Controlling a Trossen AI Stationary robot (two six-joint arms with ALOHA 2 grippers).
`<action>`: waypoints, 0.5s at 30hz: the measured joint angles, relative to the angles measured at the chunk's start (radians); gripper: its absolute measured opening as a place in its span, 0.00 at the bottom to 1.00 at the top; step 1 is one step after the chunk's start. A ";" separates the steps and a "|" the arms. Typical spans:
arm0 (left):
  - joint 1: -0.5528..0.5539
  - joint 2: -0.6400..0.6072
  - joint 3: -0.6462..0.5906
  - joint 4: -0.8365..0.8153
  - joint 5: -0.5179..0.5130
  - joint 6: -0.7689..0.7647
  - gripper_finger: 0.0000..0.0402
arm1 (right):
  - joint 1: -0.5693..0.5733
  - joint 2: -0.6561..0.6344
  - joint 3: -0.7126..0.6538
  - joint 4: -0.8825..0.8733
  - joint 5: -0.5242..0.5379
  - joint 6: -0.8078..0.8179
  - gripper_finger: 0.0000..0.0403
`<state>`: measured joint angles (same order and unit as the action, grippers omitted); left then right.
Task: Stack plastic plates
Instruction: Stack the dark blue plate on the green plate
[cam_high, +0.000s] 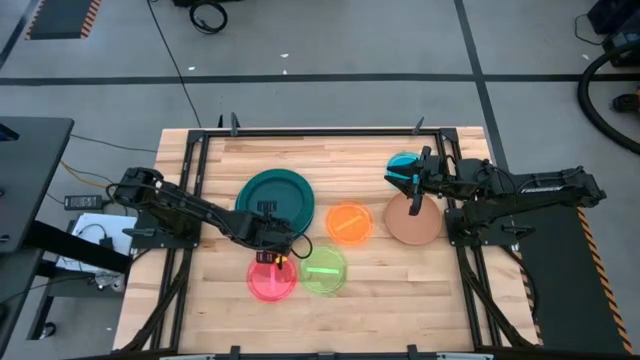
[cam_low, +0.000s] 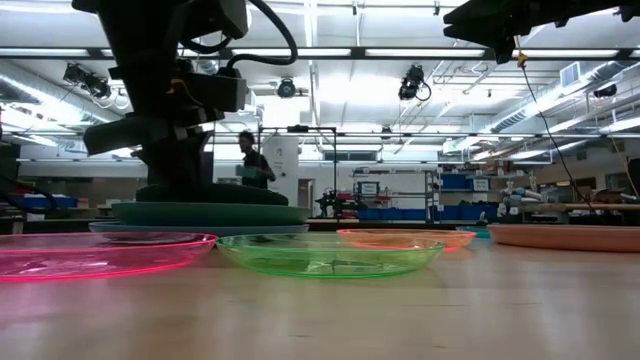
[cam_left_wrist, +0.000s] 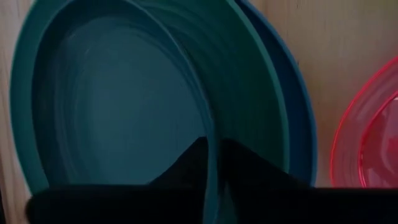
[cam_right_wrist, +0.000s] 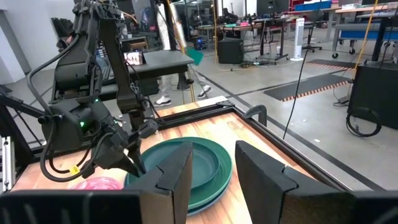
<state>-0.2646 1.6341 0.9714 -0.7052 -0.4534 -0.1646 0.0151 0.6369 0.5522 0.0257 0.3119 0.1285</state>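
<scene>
A stack of large plates (cam_high: 276, 196) lies left of the table's middle: a teal plate (cam_left_wrist: 112, 106) on top, a dark teal one (cam_left_wrist: 261, 93) under it and a blue one (cam_left_wrist: 303, 124) at the bottom. My left gripper (cam_high: 268, 236) is at the stack's near rim, shut on the top plate. Flat on the table lie the pink (cam_high: 271, 279), neon green (cam_high: 323, 270), orange (cam_high: 350, 223), brown (cam_high: 413, 220) and cyan (cam_high: 402, 165) plates. My right gripper (cam_right_wrist: 211, 168) is open and holds nothing. It hangs high between the cyan and brown plates. My left gripper pinches the top teal plate by its rim (cam_left_wrist: 211, 163), on the side toward the pink plate (cam_left_wrist: 367, 143). One finger (cam_left_wrist: 186, 165) is inside the plate and one finger (cam_left_wrist: 249, 165) is outside it. The plate lies on the stack, shifted off centre over the plates below.
A black metal frame (cam_high: 320, 131) runs along the table's far edge and sides. The small plates lie close together near the stack; pink and green almost touch. Bare wood shows along the near edge (cam_high: 400, 320). A person (cam_low: 250, 160) stands far behind the table.
</scene>
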 joint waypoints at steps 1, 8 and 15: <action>0.000 0.000 0.000 0.000 0.000 0.000 0.18 | 0.000 0.000 0.000 0.000 0.000 0.000 0.33; 0.000 0.000 0.000 -0.003 0.000 0.019 0.26 | 0.000 0.000 0.000 -0.001 0.000 0.000 0.33; 0.000 0.000 0.024 -0.061 0.003 0.028 0.27 | 0.000 0.000 0.000 -0.044 0.000 0.010 0.33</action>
<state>-0.2649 1.6344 0.9952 -0.7661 -0.4503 -0.1370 0.0151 0.6371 0.5522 -0.0185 0.3119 0.1390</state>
